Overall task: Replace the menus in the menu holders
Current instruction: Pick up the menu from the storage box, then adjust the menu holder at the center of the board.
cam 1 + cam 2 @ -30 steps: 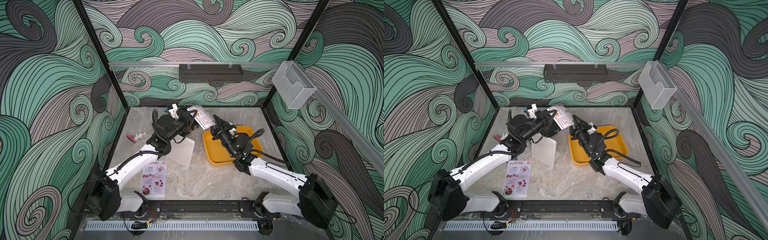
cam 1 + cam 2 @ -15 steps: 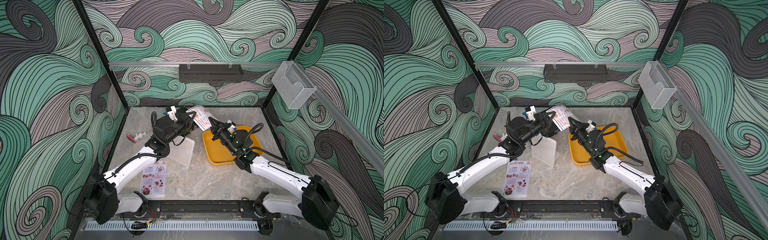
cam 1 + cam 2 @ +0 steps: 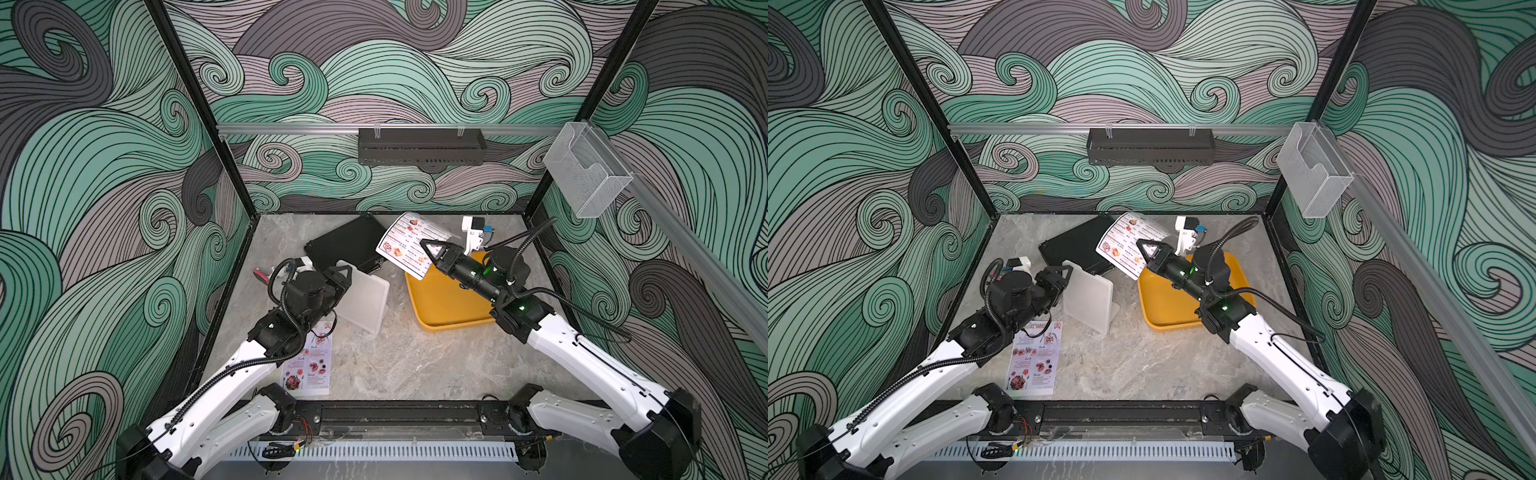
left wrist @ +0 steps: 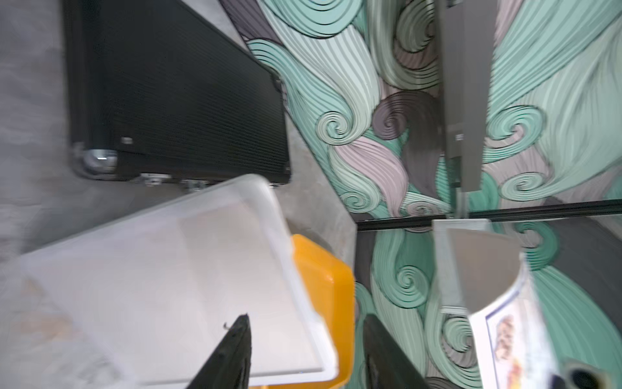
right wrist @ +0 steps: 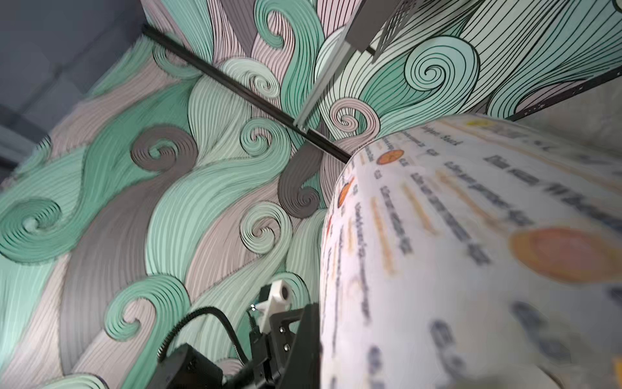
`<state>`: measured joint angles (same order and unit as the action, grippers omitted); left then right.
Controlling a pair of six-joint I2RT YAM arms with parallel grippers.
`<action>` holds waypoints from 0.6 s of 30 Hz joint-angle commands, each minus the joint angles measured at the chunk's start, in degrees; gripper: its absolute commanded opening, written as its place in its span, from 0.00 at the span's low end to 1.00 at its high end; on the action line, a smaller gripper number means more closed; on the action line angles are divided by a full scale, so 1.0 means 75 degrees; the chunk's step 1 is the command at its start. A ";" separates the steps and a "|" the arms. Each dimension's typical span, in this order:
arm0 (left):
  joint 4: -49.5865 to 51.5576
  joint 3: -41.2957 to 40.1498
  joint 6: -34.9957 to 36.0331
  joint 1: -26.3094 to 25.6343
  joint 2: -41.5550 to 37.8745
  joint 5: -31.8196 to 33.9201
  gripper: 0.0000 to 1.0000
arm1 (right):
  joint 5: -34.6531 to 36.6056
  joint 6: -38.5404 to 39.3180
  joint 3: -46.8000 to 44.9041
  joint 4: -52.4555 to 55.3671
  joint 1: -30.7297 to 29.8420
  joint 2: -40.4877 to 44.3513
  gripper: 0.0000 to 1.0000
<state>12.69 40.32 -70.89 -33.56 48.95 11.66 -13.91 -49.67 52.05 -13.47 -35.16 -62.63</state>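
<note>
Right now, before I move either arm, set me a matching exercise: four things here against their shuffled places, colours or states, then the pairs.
1 Dim Sum menu
2 Special Menu
3 menu holder
4 tray

A printed side up, flat on the table
B empty, translucent white
C pinched in the shut right tool, curled, off the table
D yellow

Pairs: 1-C, 2-A, 3-B, 4-D

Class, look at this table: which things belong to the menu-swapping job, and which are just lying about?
Part of the job: white menu, pinched in the right gripper; pink menu, flat on the table; frosted menu holder.
Lying about: black case; yellow tray; clear wall box; black wall rack.
</note>
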 commanded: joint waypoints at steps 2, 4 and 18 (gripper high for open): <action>0.1303 -0.0302 0.0856 0.0019 0.0228 0.0601 0.46 | -0.0652 0.3491 0.0054 0.0987 -0.0008 -0.0202 0.00; 0.1184 -0.0300 0.1069 0.0056 0.0532 0.0477 0.42 | -0.0654 0.3929 -0.0101 0.0744 -0.0004 -0.0226 0.00; 0.0075 0.1037 0.2854 0.0394 0.3170 -0.0366 0.37 | -0.0157 0.5679 -0.0428 0.0836 -0.0011 0.0087 0.00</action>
<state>16.08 45.43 -53.98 -31.11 71.05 11.05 -16.58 -10.85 49.47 -8.03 -35.16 -63.75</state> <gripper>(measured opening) 0.364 0.047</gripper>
